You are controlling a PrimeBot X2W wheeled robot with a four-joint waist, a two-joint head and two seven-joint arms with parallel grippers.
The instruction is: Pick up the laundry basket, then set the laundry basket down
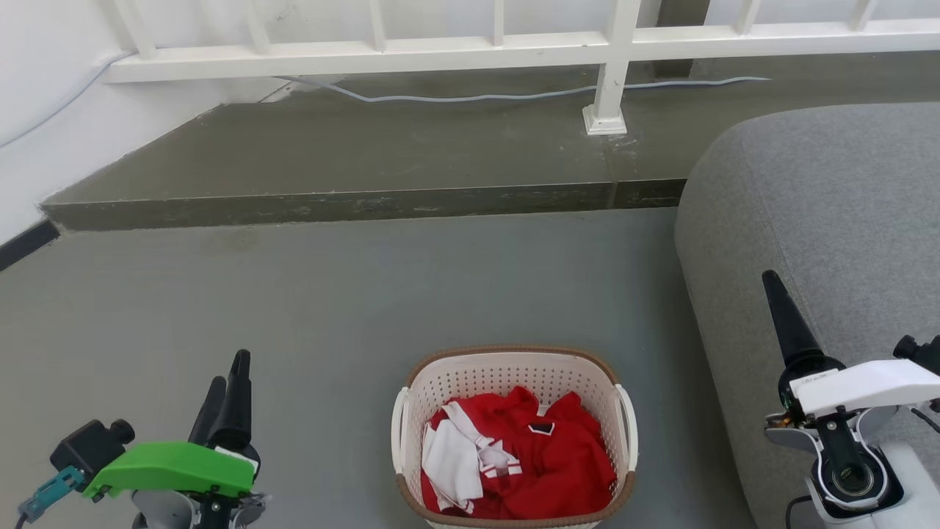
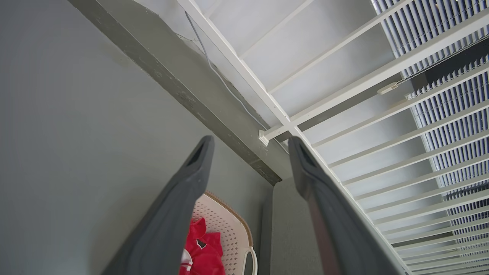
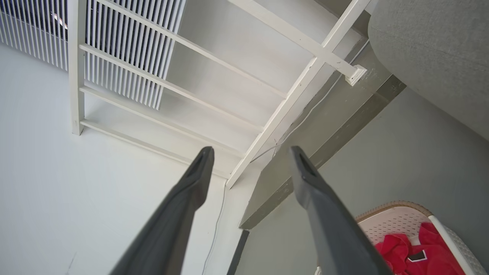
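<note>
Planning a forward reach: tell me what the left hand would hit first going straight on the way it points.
Probably the raised step near the railing post's foot: the left hand aims there, and the way before it looks free, though depth is unclear. The laundry basket lies below that line.

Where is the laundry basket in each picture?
Head view: laundry basket at bottom middle.
Left wrist view: laundry basket at the bottom, just left of middle.
Right wrist view: laundry basket in the bottom right corner.
Shared landmark: railing post foot, white, behind the basket.
</note>
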